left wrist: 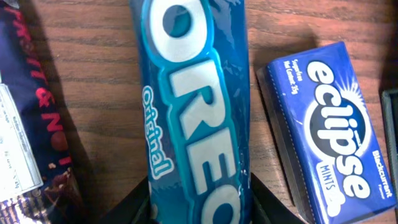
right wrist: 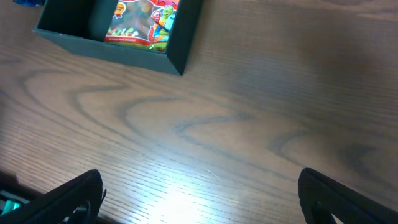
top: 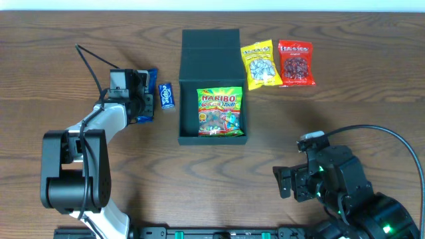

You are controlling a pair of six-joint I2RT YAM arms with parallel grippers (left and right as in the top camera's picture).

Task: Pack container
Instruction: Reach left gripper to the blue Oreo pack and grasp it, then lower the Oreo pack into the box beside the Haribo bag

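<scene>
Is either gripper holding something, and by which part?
Right gripper is open and empty. Left gripper straddles the Oreo pack across its width; grip cannot be told.

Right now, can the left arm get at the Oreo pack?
Probably yes: the left tool hangs right over the Oreo pack, open and straddling it, with nothing in between.

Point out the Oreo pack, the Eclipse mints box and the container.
Oreo pack (left wrist: 199, 112): left wrist view, middle of wrapper.
Eclipse mints box (left wrist: 329, 130): left wrist view, printed top face.
container (top: 210, 53): overhead view, open lid flap.
</scene>
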